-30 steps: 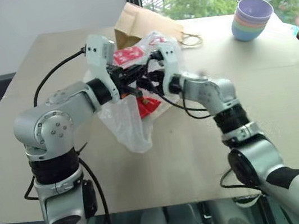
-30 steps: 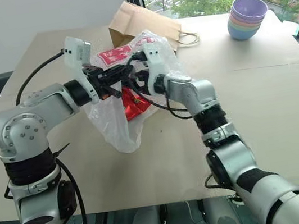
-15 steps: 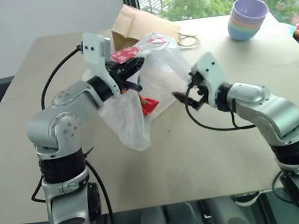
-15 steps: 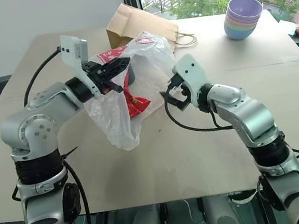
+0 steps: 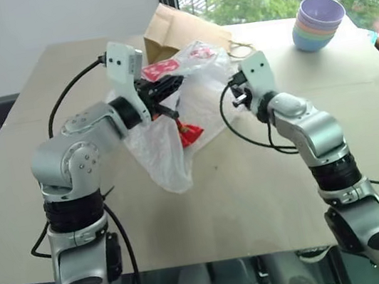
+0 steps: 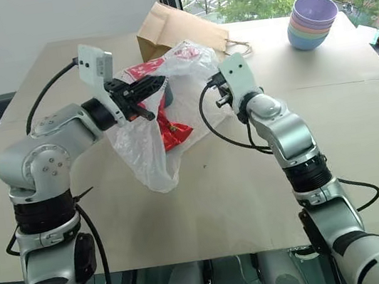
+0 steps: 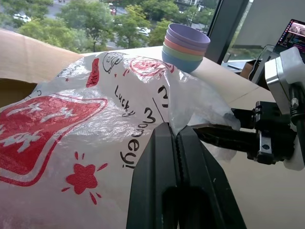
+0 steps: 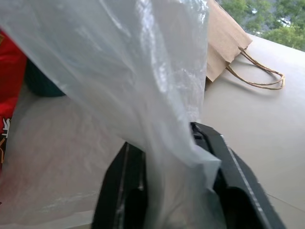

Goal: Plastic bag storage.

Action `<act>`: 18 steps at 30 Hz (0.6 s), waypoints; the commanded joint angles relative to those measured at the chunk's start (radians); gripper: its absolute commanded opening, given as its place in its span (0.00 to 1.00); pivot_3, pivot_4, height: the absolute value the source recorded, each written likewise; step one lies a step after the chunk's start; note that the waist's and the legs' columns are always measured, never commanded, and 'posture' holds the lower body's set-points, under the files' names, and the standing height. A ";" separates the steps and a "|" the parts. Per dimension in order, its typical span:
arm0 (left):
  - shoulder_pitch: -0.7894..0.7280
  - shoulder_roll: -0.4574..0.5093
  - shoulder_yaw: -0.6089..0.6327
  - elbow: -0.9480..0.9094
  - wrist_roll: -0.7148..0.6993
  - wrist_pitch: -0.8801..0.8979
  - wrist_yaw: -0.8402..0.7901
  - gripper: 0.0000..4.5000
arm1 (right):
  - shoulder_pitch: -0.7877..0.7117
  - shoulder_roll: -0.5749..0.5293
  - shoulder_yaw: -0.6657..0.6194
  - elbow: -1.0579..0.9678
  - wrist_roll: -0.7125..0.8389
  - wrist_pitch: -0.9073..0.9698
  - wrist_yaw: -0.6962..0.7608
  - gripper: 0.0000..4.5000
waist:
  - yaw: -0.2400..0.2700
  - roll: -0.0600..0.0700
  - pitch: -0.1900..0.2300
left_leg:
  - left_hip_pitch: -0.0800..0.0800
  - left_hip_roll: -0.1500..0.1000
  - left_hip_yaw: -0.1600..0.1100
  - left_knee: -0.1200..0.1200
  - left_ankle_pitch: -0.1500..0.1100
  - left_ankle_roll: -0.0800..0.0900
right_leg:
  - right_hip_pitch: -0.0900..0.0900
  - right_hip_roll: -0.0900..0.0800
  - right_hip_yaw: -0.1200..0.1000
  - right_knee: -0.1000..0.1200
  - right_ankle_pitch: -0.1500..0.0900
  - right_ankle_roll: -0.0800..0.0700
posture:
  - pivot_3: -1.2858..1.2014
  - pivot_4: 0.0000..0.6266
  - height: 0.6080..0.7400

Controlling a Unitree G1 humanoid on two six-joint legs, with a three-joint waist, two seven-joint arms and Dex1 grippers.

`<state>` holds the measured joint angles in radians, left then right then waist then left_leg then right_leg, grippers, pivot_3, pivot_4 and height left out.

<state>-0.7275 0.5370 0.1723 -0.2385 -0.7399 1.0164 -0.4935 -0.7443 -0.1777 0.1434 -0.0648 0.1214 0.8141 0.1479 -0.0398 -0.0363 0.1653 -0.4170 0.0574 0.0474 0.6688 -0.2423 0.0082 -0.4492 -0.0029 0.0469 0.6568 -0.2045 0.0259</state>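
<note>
Head views: the plastic bag (image 5: 173, 126) hangs above the tabletop (image 5: 253, 182), stretched between the left pincer (image 5: 174, 82), clamped on its printed edge, and the right pincer (image 5: 234, 93), closed on the far edge; a second ago that pincer stood wide open well apart from the left.

Left wrist view: its fingers (image 7: 164, 157) pinch the film.

Right wrist view: film is trapped between the fingers (image 8: 224, 157).

The step looks like spreading the bag for folding; next, probably, lay it flat.
</note>
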 commanded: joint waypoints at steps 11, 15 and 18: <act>0.511 0.261 0.479 -0.412 -0.600 0.198 -0.065 0.82 | 0.021 -0.054 -0.048 -0.077 0.022 0.015 0.090 0.00 | -0.005 0.000 0.001 | 0.002 0.000 -0.001 -0.001 0.000 0.000 | 0.000 0.000 0.003 0.001 -0.001 0.001 | 0.52 0.24 1.00; 0.900 0.194 0.523 -0.526 -0.534 0.146 -0.079 0.82 | 0.015 -0.052 -0.046 -0.087 0.030 0.029 0.108 0.00 | -0.004 0.001 0.001 | 0.003 0.001 0.000 -0.001 0.000 0.000 | 0.000 -0.001 0.004 0.000 -0.004 0.000 | 0.52 0.24 1.00; 1.019 0.107 0.439 -0.580 -0.480 0.067 -0.019 0.82 | 0.019 -0.049 -0.037 -0.104 0.031 0.033 0.120 0.00 | 0.008 0.000 0.001 | 0.002 0.000 0.000 0.000 0.000 0.000 | 0.000 -0.001 0.000 0.000 -0.005 -0.001 | 0.52 0.24 1.00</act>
<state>0.2931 0.6540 0.6274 -0.7629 -1.2294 1.1383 -0.5334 -0.7126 -0.2269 0.1059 -0.1145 0.1450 0.8488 0.2574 -0.0315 -0.0362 0.1660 -0.4145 0.0574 0.0475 0.6691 -0.2423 0.0082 -0.4484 -0.0050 0.0468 0.6570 -0.2098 0.0252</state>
